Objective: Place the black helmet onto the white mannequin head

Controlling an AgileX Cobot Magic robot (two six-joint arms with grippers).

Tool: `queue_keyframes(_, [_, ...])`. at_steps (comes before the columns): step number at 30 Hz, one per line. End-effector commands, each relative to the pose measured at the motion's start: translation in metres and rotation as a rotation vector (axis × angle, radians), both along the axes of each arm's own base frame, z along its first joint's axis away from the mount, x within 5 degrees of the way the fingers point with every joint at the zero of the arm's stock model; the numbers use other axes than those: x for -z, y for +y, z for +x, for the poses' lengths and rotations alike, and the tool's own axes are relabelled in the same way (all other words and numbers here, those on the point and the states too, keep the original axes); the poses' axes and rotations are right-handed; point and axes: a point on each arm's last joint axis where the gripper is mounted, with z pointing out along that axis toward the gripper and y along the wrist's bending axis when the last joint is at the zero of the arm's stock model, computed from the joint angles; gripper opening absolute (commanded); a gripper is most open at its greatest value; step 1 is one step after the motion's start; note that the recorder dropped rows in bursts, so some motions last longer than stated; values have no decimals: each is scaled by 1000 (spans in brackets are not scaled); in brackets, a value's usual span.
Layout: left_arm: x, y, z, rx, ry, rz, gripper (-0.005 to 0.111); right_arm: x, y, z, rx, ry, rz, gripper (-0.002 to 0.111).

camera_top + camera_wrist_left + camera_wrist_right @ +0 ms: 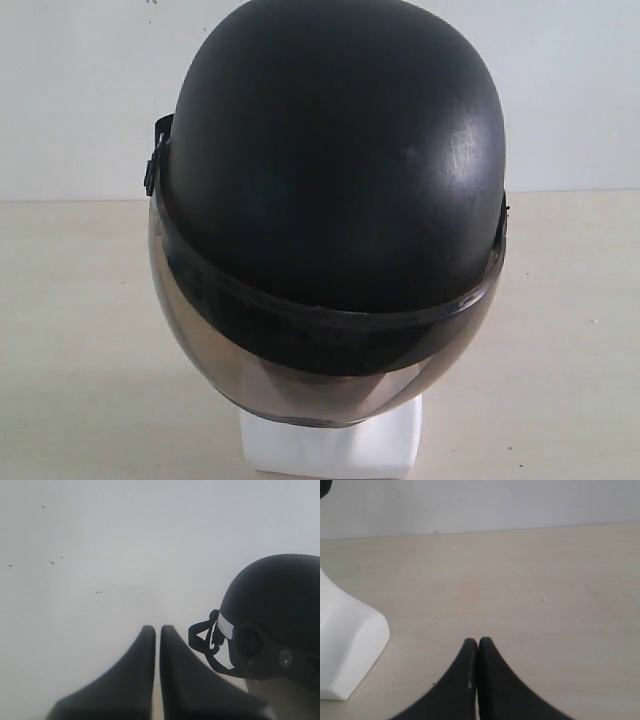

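The black helmet [335, 170] sits on the white mannequin head, whose square neck base [330, 445] shows below the smoky visor [330, 385]; the face is hidden. In the left wrist view the black helmet [275, 615] appears side-on with its strap loop [202, 640] hanging free. My left gripper [157, 628] is shut, holds nothing and is clear of the helmet. My right gripper [478, 641] is shut and empty, low over the table, with the white neck base [347, 645] off to one side. Neither gripper shows in the exterior view.
A pale wooden table [80, 330] carries the mannequin. A plain white wall [560, 90] stands behind it. The left wrist view faces that white wall [100, 555], which has a few small dark specks.
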Motion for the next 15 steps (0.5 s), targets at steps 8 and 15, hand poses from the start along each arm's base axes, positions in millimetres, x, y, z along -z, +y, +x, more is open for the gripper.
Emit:
queue_keyframes(8, [1, 0, 0, -6, 0, -6, 4, 1, -4, 1, 78, -5, 8, 0])
queue_keyframes(15, [1, 0, 0, -6, 0, -6, 4, 1, -7, 1, 119, -12, -49, 0])
